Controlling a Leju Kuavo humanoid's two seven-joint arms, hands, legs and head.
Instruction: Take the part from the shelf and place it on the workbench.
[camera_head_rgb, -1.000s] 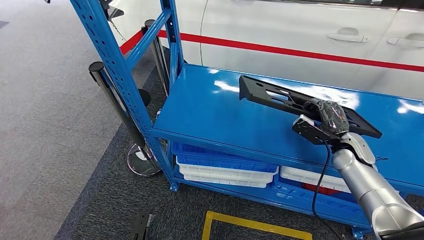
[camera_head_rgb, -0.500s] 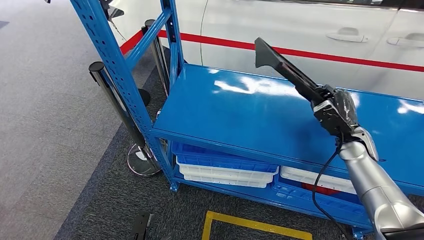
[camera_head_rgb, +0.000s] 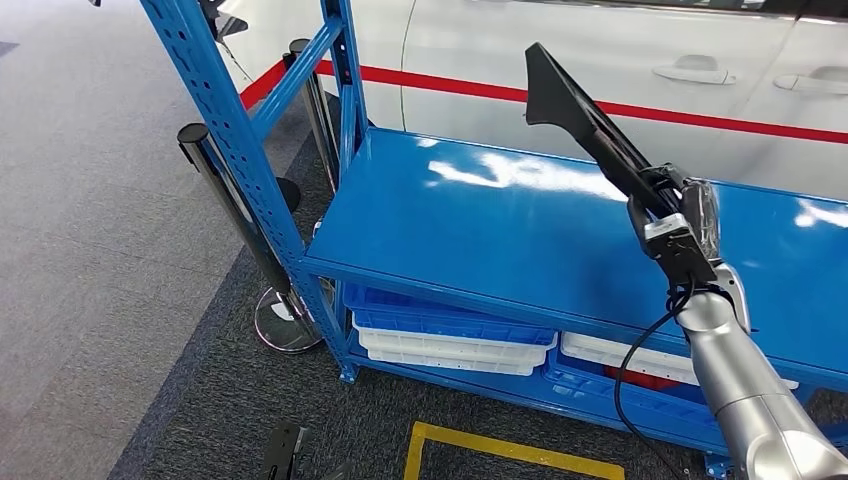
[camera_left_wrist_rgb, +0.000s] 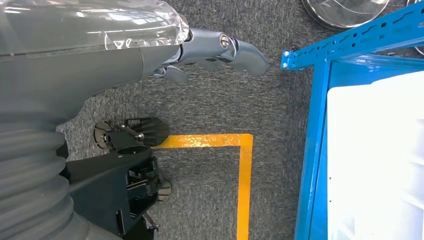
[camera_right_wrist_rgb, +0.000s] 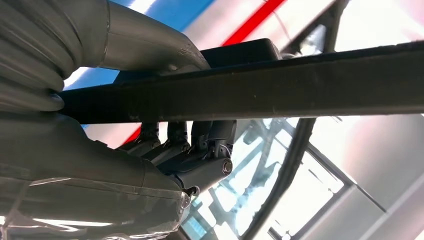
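From the head view the right hand (camera_head_rgb: 680, 222) grips the long, flat black part (camera_head_rgb: 585, 125) at its lower end, holding it tilted steeply up above the glossy blue shelf (camera_head_rgb: 480, 235), while the right wrist view adds the dark fingers (camera_right_wrist_rgb: 200, 142) wrapped under the part's matte edge. The left wrist view shows the left hand (camera_left_wrist_rgb: 210, 50) hanging over grey carpet (camera_left_wrist_rgb: 225, 105) crossed by yellow tape (camera_left_wrist_rgb: 243, 175); it seems loosely extended and empty. White trays (camera_head_rgb: 455, 350) sit on the lower tier, and a white car (camera_head_rgb: 600, 60) stands behind a red barrier belt.
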